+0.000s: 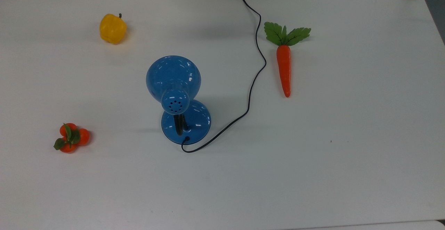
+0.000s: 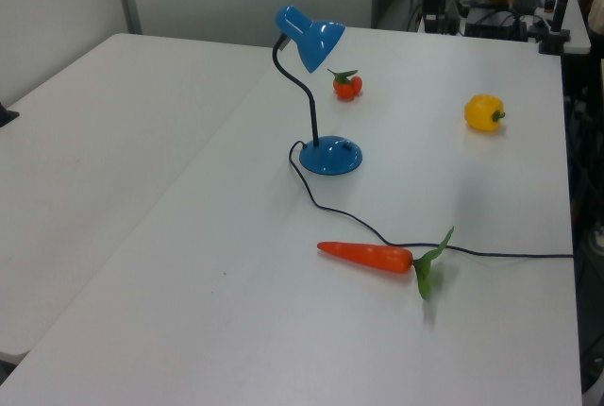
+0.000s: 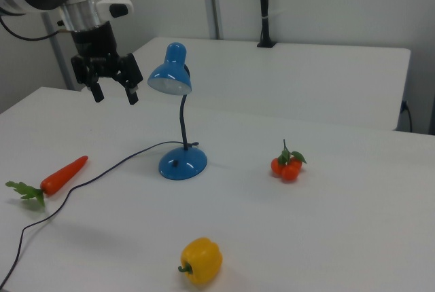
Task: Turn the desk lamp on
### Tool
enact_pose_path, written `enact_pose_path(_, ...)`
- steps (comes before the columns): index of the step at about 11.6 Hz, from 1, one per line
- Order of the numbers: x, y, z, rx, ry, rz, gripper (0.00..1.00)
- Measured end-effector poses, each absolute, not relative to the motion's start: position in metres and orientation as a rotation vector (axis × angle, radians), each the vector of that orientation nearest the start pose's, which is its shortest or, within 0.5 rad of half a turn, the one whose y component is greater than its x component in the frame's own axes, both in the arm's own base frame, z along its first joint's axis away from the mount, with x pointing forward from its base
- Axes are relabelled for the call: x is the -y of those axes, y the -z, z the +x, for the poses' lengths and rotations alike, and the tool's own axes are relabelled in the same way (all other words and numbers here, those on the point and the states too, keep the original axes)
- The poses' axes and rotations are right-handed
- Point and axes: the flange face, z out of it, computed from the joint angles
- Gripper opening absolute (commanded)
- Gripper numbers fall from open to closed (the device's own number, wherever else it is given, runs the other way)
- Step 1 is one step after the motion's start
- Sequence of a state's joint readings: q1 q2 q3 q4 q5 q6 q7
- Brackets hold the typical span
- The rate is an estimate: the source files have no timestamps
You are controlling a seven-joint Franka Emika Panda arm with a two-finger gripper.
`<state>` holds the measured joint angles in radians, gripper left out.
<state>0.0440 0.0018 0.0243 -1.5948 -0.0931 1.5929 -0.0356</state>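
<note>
The desk lamp (image 1: 174, 84) is glossy blue, with a dome shade, a vented cap, a black neck and a round base (image 1: 194, 122) near the table's middle. It also stands in the left view (image 2: 311, 38) and the right view (image 3: 173, 75). Its thin black cord (image 1: 255, 70) snakes off to the top view's upper edge. No light shows from the shade. My gripper (image 3: 114, 94) hangs in the air at the right view's left, open, with nothing between its fingers, a short way to the left of the shade and above the table.
A carrot (image 1: 284, 66) lies right of the cord in the top view. A yellow pepper (image 1: 112, 28) sits at the upper left, a cluster of small tomatoes (image 1: 71, 138) at the left. A second white table (image 2: 94, 160) adjoins in the left view.
</note>
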Motion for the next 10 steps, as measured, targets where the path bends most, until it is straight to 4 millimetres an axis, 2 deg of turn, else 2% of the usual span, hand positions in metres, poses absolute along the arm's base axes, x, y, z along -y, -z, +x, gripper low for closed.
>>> enact_pose_path(9, -0.0282, -0.6129, 0.5568, 0.172, -0.009, -3.23, 1.0)
enact_pose_path(10, -0.0282, -0.6127, 0.5569, 0.172, -0.01, -3.23, 0.93)
